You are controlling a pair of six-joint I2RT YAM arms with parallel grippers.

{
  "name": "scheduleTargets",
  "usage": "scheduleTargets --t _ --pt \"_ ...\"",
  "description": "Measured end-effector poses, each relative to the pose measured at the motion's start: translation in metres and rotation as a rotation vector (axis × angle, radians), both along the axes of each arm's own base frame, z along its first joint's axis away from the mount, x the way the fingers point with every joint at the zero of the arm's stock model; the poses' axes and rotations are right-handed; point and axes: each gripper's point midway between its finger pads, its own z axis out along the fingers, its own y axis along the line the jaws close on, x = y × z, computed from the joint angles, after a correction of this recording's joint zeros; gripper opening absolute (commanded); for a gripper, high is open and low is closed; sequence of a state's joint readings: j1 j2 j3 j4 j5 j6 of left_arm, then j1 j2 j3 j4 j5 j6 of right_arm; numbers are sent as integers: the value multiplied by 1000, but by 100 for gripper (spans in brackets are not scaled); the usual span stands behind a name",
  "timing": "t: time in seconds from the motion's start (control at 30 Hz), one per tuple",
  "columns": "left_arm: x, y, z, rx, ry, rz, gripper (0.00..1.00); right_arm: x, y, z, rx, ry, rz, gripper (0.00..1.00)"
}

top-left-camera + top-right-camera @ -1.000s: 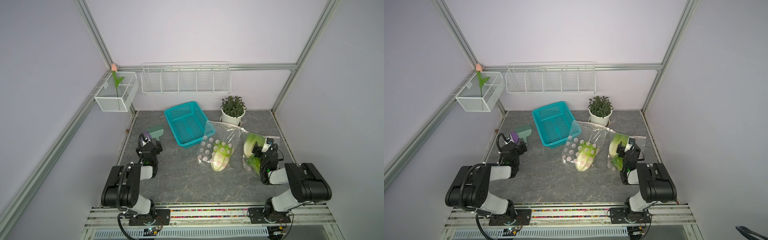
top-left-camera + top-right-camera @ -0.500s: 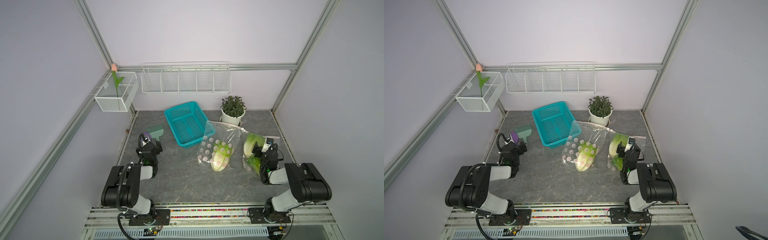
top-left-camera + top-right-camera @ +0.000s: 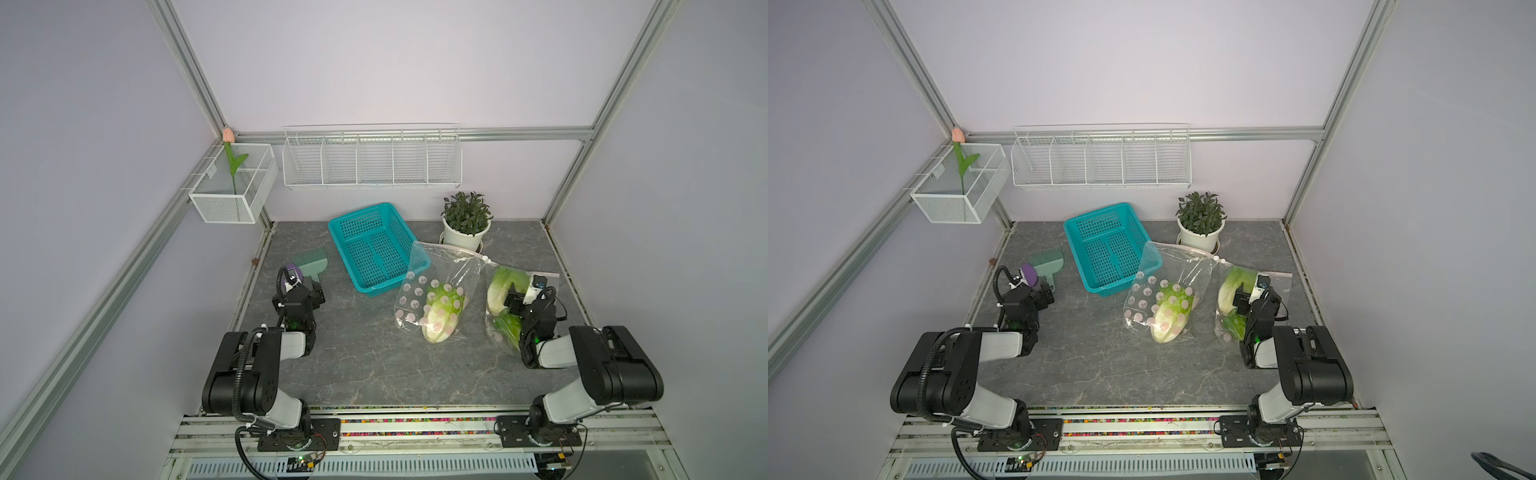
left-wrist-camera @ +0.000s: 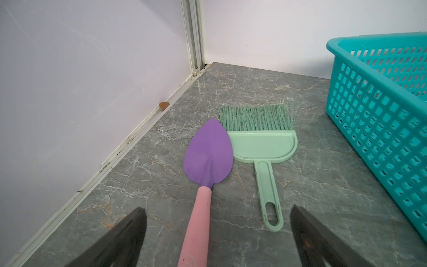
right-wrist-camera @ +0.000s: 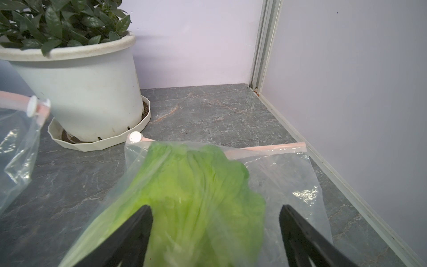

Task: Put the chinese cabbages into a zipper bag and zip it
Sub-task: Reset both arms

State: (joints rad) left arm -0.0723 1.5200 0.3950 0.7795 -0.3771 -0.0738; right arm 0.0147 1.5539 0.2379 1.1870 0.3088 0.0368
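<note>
**Cabbages lying bagged beside the teal basket, both jaws standing wide**

You are looking at the chinese cabbages (image 3: 438,320), with crinkled bright green leaves paling to whitish ribbed stalks, all lying on the grey desk (image 3: 365,365) to the right of the teal basket (image 3: 374,253). One head is showing through a pink-dotted zipper bag (image 3: 409,291) whose upper corner is overlapping the basket's rim in both top views. Its pale stalk end is pointing away from the basket. Two more are lying in a second zipper bag (image 5: 288,180) farther right of the basket, beyond the dotted one: a pale-stalked head (image 3: 498,286) and a leafier one (image 3: 507,330).

Your right jaws are hanging open over that second bag, straddling a green leaf. You cannot tell whether they are touching the plastic. Your left jaws are gaping wide left of the basket, above the pink handle of a purple trowel (image 4: 208,152).
</note>
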Motion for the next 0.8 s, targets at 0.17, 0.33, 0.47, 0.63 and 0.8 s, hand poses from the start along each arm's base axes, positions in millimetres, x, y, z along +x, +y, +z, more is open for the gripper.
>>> scheduleTargets --t 0.17,0.33,0.47,0.63,0.8 --pt "0 0 0 0 0 0 99 0 0 0 0 0 0 89" --pt "0 0 0 0 0 0 99 3 13 5 -33 22 53 88" --pt "0 0 0 0 0 0 99 -11 59 67 -96 -50 202 89" --pt "0 0 0 -1 0 -2 99 -22 31 114 -119 -172 107 89" --pt "0 -1 0 -1 0 -3 99 -20 34 46 -117 19 134 89"
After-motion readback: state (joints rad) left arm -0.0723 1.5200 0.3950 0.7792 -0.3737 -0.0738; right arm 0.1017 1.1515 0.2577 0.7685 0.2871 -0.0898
